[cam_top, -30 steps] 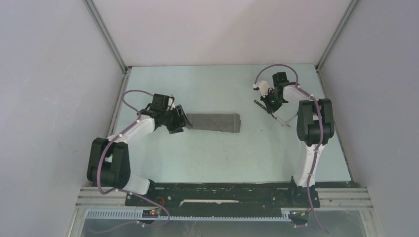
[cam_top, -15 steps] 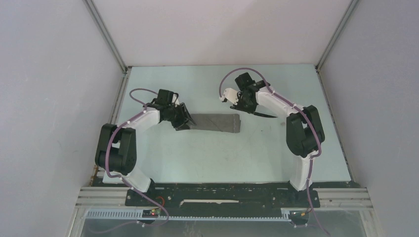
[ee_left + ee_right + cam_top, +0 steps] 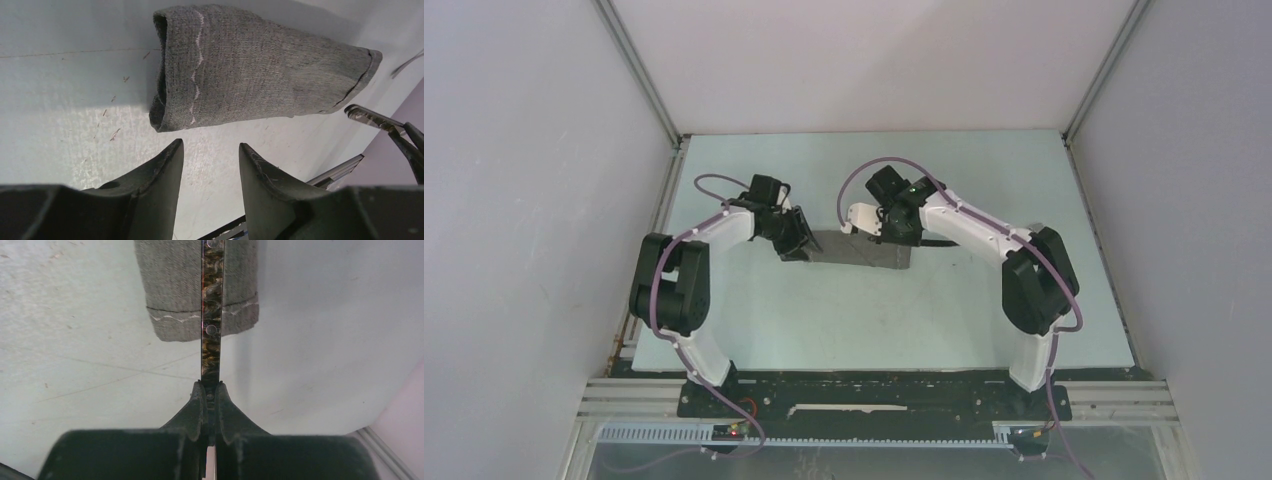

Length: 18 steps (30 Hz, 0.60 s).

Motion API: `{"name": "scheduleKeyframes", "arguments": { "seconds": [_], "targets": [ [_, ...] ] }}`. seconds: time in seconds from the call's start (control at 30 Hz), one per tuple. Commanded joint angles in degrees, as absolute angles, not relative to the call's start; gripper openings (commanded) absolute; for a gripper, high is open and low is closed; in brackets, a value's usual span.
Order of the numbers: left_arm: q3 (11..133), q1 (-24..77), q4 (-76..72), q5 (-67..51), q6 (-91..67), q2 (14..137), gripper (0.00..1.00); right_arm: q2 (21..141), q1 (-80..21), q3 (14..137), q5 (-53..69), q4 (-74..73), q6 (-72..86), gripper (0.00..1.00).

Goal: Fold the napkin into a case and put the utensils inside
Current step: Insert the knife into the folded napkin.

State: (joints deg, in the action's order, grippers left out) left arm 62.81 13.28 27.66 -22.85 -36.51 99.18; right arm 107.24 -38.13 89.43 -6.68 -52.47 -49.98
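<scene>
Pale table [image 3: 924,310], grey walls. The case [image 3: 854,250] lies flat mid-table, long axis left to right. The left gripper [image 3: 210,146], fingers parted, sits just off its left end. The right gripper [image 3: 210,387] clamps the knife [image 3: 212,300], whose handle points left, in line with the case, over its right end.

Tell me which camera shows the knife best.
The right wrist view: the knife fills the centre, its dark mottled handle clamped in the right hand and reaching over the case. The left wrist view catches only its end at the right edge; the top view barely shows it.
</scene>
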Motion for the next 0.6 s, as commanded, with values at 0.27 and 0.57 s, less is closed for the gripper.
{"name": "scheduleKeyframes", "arguments": {
  "seconds": [0.27, 0.57],
  "targets": [
    [62.91, 12.57, 27.22, -22.78, -35.20, 99.43, 0.47, 110.60, -40.07, 91.14, -4.69, -52.28, -47.11, 0.00],
    [60.06, 12.00, 25.60, -22.94, -35.49, 98.16, 0.48, 112.91, -40.72, 90.02, -2.31, -49.61, -46.06, 0.00]
  ]
}}
